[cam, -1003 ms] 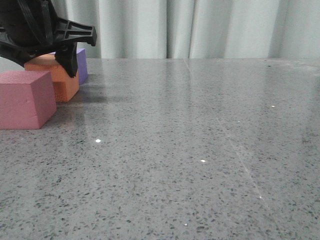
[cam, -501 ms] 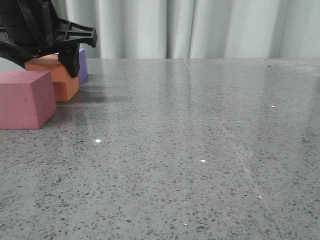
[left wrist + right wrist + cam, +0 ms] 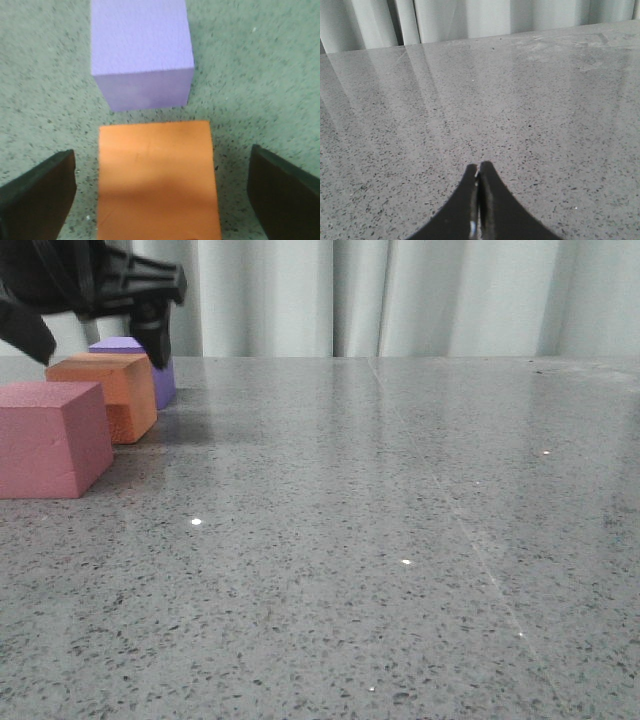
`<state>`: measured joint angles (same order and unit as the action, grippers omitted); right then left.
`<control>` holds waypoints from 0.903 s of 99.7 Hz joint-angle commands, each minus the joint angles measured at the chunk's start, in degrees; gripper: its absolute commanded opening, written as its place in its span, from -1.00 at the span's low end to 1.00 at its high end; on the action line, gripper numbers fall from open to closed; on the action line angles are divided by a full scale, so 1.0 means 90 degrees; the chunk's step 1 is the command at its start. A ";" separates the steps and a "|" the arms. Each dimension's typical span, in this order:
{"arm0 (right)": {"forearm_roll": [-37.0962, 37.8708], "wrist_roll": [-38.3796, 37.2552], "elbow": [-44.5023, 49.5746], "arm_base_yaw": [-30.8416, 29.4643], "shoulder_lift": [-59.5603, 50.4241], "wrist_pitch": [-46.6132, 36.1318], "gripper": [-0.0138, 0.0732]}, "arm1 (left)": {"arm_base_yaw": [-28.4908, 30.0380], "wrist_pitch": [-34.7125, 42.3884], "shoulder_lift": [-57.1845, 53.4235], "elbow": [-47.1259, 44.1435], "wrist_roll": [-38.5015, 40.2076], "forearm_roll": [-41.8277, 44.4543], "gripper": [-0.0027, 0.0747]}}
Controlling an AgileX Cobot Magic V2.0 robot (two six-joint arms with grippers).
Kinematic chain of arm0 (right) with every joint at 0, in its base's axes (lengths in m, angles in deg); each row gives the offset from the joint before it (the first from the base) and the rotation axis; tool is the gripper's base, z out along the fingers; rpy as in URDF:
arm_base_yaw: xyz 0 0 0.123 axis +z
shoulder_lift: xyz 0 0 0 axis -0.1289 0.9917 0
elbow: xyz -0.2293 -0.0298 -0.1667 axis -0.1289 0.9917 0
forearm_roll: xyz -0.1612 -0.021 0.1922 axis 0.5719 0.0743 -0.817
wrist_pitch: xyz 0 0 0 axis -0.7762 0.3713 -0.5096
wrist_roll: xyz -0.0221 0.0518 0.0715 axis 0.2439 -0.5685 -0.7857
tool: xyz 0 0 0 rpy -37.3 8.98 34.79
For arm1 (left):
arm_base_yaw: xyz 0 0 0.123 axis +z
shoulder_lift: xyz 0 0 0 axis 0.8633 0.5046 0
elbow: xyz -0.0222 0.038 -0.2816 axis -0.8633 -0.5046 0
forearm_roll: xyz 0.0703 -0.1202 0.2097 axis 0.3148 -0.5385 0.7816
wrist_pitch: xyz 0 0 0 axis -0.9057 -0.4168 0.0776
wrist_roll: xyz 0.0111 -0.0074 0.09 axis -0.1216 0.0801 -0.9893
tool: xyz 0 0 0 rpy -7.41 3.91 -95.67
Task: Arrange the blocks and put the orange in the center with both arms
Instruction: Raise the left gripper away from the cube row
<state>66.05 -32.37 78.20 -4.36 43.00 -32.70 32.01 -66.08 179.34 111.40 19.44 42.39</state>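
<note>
The orange cube (image 3: 110,395) sits on the speckled grey table between the pink-red cube (image 3: 50,438) in front and the purple cube (image 3: 165,380) behind, all at the far left. My left gripper (image 3: 95,335) hovers just above the orange cube, open and empty. In the left wrist view the orange cube (image 3: 157,180) lies between my wide-spread fingers (image 3: 37,195), not touched by them, with the purple cube (image 3: 140,50) just beyond it. My right gripper (image 3: 479,172) is shut and empty over bare table; it does not show in the front view.
The glossy grey tabletop (image 3: 400,520) stretches to the right of the cubes. A pale curtain (image 3: 400,295) hangs behind the far edge of the table.
My left gripper has risen from around the orange cube to just above it. The orange cube stays on the table between the other two cubes.
</note>
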 commanded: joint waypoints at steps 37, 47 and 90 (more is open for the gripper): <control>0.0004 0.0056 -0.0086 -0.0038 0.0045 -0.0527 -0.84 | 0.0000 0.0529 -0.2894 -0.0976 -0.0217 0.0535 0.78; 0.0004 0.0056 -0.0086 -0.0038 0.0045 -0.0527 -0.84 | 0.0000 0.0732 -0.3690 -0.1636 -0.0217 0.0569 0.78; 0.0004 0.0056 -0.0086 -0.0038 0.0045 -0.0527 -0.84 | 0.0000 0.0762 -0.6956 -0.4500 -0.0217 0.0576 0.69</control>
<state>66.05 -32.37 78.20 -4.36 43.00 -32.70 32.01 -61.95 119.33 72.10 17.58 46.70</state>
